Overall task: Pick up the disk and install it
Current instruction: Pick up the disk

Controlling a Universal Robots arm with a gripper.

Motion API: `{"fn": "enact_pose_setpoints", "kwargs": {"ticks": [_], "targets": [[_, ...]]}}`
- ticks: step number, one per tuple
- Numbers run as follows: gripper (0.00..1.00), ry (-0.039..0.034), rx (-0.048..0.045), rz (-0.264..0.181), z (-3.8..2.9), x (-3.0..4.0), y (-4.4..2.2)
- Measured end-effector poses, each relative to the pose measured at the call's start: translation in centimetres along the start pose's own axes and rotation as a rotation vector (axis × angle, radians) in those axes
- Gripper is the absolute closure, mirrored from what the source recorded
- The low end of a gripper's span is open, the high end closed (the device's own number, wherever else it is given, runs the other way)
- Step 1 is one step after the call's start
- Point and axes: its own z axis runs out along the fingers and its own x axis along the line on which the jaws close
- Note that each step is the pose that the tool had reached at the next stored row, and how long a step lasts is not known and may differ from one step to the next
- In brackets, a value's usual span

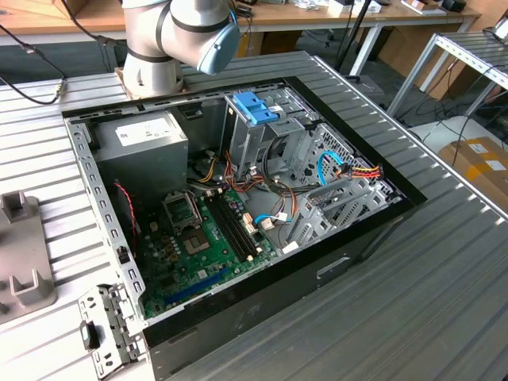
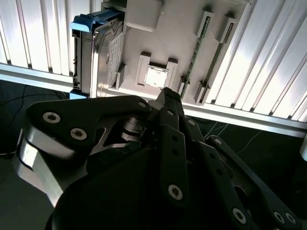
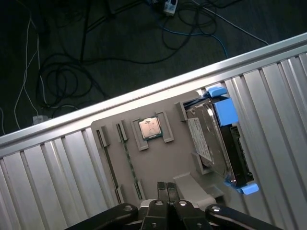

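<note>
Ribbed table (image 3: 48,182), disk (image 3: 211,139) on edge in grey tray (image 3: 158,163), near closed, empty end effector (image 3: 166,186)

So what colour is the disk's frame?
Blue; the disk shows best in the first wrist view.

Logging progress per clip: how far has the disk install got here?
Done: nothing visible yet; the disk stands on edge in the grey holder on the ribbed table. In hand: the gripper is over the holder, shut and empty, apart from the disk. Left: the pickup and fitting it into the open computer case.
</note>
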Motion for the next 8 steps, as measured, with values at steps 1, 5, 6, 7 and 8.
{"fn": "enact_pose_setpoints", "kwargs": {"ticks": [1,5,6,7,8], "targets": [[0.89,0.0001,0.0,-0.003,0.0,0.0,0.0],[0.89,0.0008,-0.0004,-0.018,0.0,0.0,0.0],[0.89,0.001,-0.0005,-0.022,0.0,0.0,0.0],[0.89,0.001,-0.0006,-0.025,0.0,0.0,0.0],[0.89,0.0012,-0.0007,-0.028,0.0,0.0,0.0]]}}
